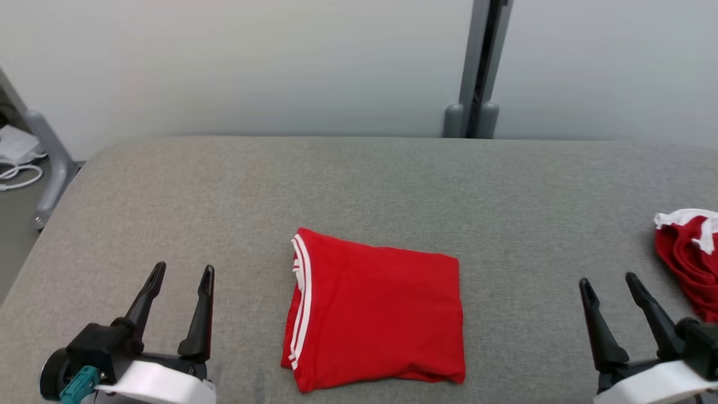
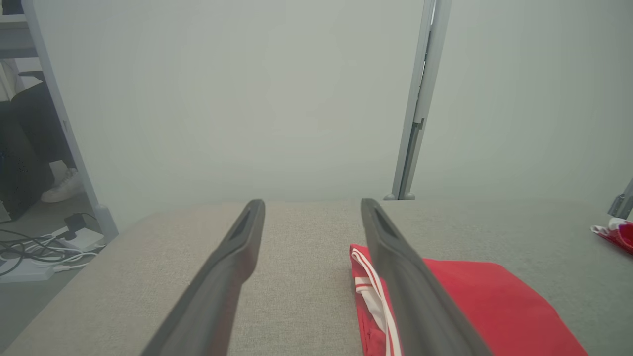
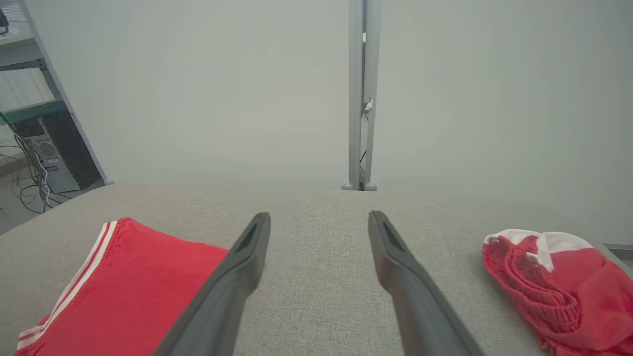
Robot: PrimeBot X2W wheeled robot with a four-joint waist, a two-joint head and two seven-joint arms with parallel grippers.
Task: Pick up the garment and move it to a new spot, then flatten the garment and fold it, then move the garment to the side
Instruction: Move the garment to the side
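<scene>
Red garment (image 1: pixel 376 325) folded flat, white-striped edge leftward, at the near middle of the grey table (image 1: pixel 359 185). Well apart on either side — left gripper (image 1: pixel 184 268) and right gripper (image 1: pixel 607 279), jaws spread wide, holding nothing. Just beyond the right gripper, a crumpled red-and-white cloth (image 1: pixel 690 258) at the table's right edge.

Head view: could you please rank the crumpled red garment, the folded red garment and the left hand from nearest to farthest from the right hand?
1. Crumpled red garment: just beyond the right hand, on its outer side, at the view's right edge.
2. Folded red garment: in the middle, between the two hands.
3. Left hand: far left, beyond the folded garment.
</scene>
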